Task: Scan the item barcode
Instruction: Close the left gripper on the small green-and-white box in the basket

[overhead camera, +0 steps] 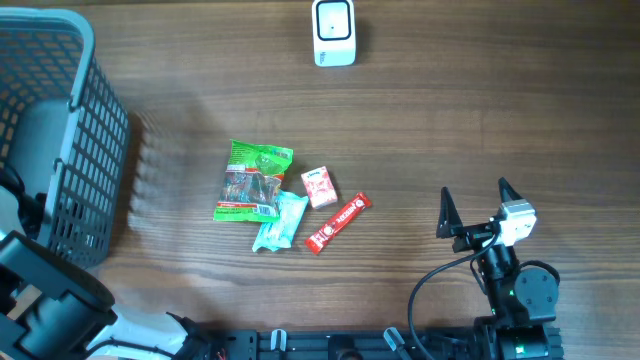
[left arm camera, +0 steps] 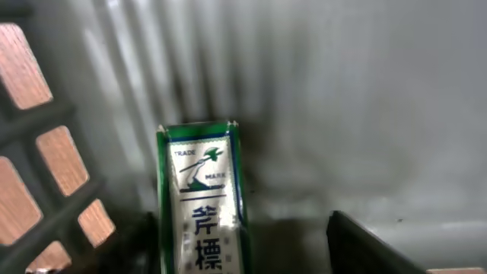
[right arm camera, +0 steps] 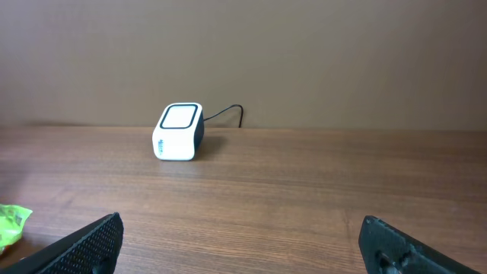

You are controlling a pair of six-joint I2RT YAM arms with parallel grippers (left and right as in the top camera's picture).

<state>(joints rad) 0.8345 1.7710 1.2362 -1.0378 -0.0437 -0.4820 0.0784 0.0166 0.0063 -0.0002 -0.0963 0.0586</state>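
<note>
Left pincer (left arm camera: 240, 222): down inside the grey basket (overhead camera: 90, 170); jaws apart, gripping nothing.
Left finger (left arm camera: 373, 243): the one on the right of the wrist view is plain to see and stands apart from the box; the other is lost in shadow.
Green-and-white box (left arm camera: 202, 205): lies on the basket floor between the jaws, nearer the shadowed side and just ahead of the fingertips.
Box axis: the long side runs straight ahead along the pincer's reach, leaning slightly.
Box facing: the printed face is up toward the wrist camera. The "TRADE MARK" end points away from the pincer, and the end with the Chinese characters is nearest it.
Barcode: none shows on the visible face.
Right pincer (overhead camera: 473, 190): jaws wide apart, empty, over bare table.
Scanner (overhead camera: 333, 32): well ahead of the right pincer and to its left, on the table.
Loose items: green packet (overhead camera: 255, 180), teal packet (overhead camera: 280, 222), small red-and-white box (overhead camera: 319, 186) and red stick (overhead camera: 338, 222) lie clustered to the right pincer's left.
</note>
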